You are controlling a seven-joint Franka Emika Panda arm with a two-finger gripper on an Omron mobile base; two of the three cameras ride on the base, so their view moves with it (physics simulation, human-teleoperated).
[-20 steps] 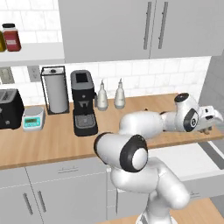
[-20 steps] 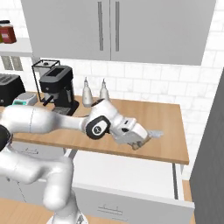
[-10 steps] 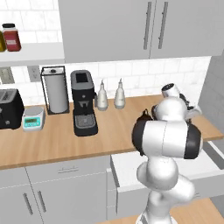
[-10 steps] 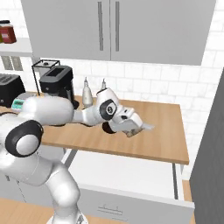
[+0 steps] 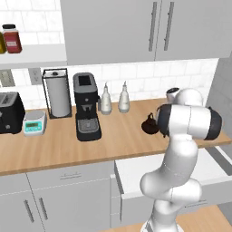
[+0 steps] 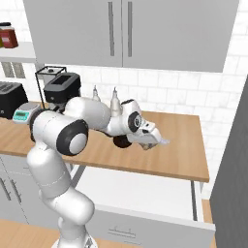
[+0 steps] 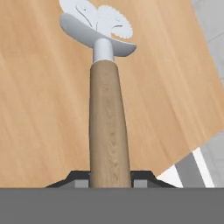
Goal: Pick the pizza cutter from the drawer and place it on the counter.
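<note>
Your wood-grain desk (image 6: 184, 145) runs under grey wall cabinets, with the white drawer (image 6: 145, 193) pulled open below its front edge. Your hand (image 6: 154, 142) is pinched tight on the brown handle of the pizza cutter (image 7: 107, 109), which juts straight out from the fingers (image 7: 142, 178) with its pale wheel farthest away, held over the desk. A squat dark knobbed object (image 5: 149, 124) sits on the desk just left of the hand, and two pale bottles (image 5: 114, 98) stand further back by the wall.

arm swung left over counter (image 6: 184, 145) | gripper (image 6: 156, 143) carried pizza cutter (image 6: 161, 142) from right end toward middle | now lower
</note>
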